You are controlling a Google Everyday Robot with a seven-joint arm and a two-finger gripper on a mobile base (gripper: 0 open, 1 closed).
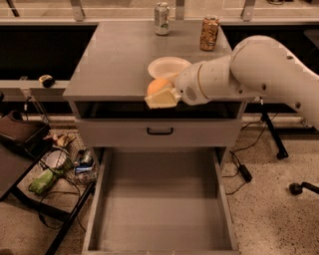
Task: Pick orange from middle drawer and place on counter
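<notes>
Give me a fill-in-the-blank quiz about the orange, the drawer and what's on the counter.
1. The pincer grips the orange above the front edge of the counter, beside the ___ bowl.
2. The drawer is pulled out and ___.
3. At the counter's back stand ___ cans.
Missing words: white; empty; two.

The gripper point(160, 95), holding the orange point(158, 85), hangs over the worktop point(109, 60) front edge; bowl point(167, 66) just behind, silver can point(161, 11) and brown can point(210, 33) farther back; room leftward.
</notes>
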